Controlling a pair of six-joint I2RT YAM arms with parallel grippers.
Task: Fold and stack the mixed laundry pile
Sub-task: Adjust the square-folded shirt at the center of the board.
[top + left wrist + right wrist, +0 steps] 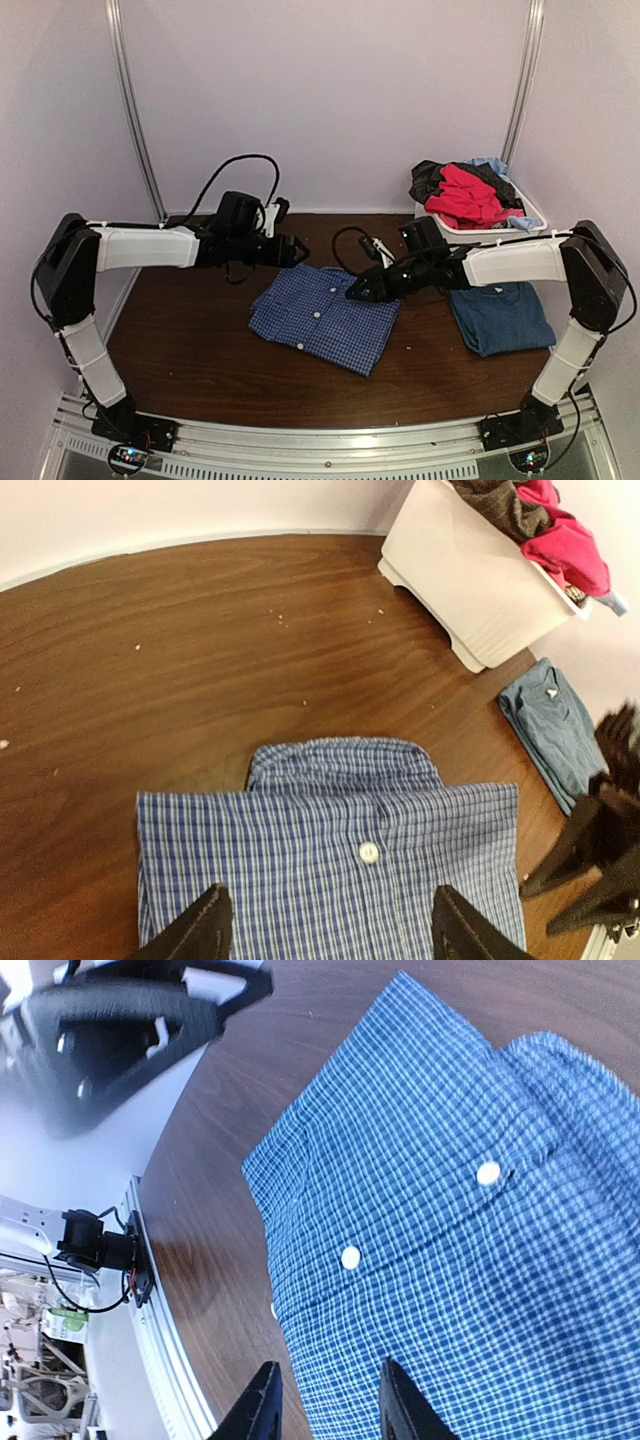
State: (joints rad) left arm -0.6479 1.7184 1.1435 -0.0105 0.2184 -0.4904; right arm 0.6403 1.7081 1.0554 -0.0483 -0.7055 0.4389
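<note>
Folded shirt lies in the middle of the table; left gripper spread wide above it, right gripper narrowly parted at its right edge.

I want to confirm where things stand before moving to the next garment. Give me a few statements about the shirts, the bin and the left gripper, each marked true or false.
1. The checked shirt lies folded on the table. True.
2. The left gripper is clamped on the shirt's collar. False: its jaws stand wide apart over the shirt and hold nothing.
3. The blue T-shirt lies on top of the checked shirt. False: it lies folded on the table to the right of it, and the two do not touch.
4. The bin holds red clothes and dark clothes. True.
</note>
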